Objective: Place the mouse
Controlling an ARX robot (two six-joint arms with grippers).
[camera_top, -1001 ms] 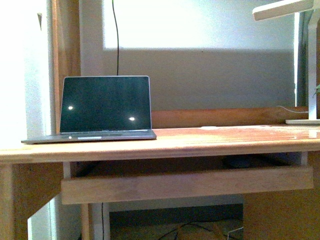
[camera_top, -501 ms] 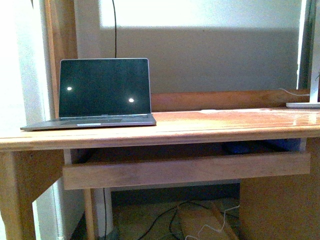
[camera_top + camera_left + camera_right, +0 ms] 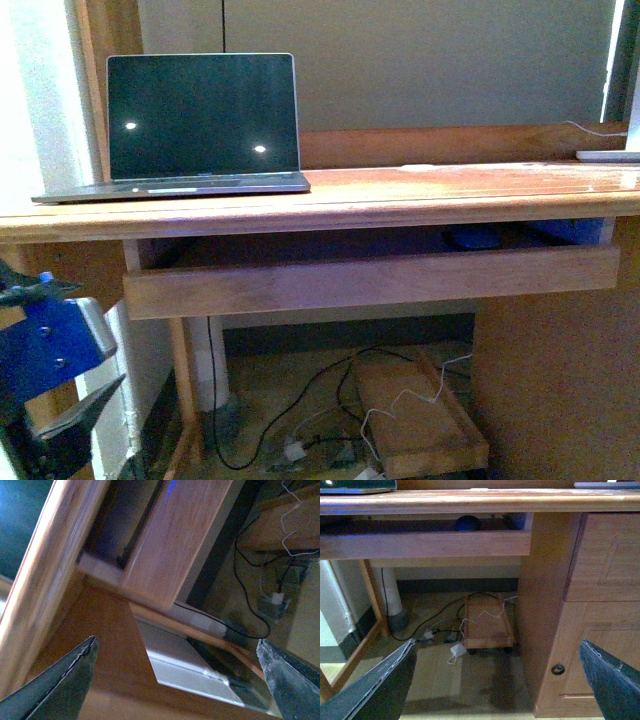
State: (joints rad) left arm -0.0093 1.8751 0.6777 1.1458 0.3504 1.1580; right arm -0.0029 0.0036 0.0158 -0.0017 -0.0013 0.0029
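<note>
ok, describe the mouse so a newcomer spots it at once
Find the wooden desk with the open laptop at its left end. Under its top hangs a pull-out tray; the mouse sits toward the tray's right end, a small dark rounded dome, the only thing seen in there.

The left arm (image 3: 50, 345) shows low at the left of the front view. Its blue wrist housing is tilted, and one dark finger (image 3: 85, 410) juts forward beneath it. In its own wrist view the left gripper (image 3: 176, 642) has its jaws spread wide, the two dark tapered fingertips far apart and gripping nothing. The right gripper (image 3: 496, 642) is spread just as wide, its dark fingers (image 3: 380, 685) likewise gripping nothing.
</note>
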